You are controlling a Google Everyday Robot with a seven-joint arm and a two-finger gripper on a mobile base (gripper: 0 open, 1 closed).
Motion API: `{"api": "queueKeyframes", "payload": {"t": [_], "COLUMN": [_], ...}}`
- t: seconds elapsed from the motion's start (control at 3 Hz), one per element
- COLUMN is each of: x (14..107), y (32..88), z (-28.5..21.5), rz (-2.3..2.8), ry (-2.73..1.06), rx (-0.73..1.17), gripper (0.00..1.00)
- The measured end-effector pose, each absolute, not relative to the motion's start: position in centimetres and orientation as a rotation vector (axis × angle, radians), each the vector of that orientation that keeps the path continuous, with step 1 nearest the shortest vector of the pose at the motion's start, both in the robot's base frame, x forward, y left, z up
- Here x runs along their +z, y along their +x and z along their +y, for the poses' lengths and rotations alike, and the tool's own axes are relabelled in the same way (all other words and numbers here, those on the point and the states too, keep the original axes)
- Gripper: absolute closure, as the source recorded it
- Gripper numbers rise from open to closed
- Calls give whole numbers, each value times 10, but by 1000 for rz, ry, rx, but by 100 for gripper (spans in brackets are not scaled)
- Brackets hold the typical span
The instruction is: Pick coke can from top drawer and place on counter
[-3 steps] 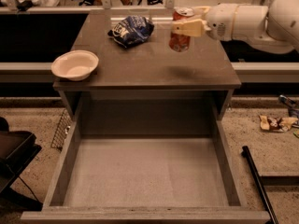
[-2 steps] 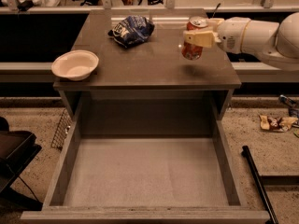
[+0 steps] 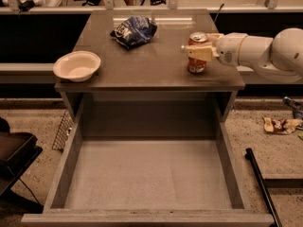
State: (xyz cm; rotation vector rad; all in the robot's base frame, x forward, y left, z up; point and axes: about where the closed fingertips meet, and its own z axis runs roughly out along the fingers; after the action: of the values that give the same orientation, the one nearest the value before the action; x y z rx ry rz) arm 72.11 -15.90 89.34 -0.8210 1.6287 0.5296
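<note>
The coke can stands upright at the right side of the counter, its base at or on the surface. My gripper reaches in from the right, and its pale fingers are shut around the can's upper half. The top drawer is pulled fully open below the counter, and nothing lies on its floor.
A blue-and-white chip bag lies at the counter's back middle. A white bowl sits at its left edge. A wire rack leans left of the drawer. A black pole and wrappers lie on the floor at right.
The gripper has carried the can to the right and down, from above the counter's back right to its right side near the surface.
</note>
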Motion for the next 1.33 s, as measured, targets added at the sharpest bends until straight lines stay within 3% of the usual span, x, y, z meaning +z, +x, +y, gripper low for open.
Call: {"api": "queueKeyframes", "payload": {"t": [0.33,1.33], "x": [890,891], "y": [722,722], "z": [-157,-155], "rz": [1634,1634], "ry": [-827,-828], "rx": [529,531], "gripper": [86,16]}}
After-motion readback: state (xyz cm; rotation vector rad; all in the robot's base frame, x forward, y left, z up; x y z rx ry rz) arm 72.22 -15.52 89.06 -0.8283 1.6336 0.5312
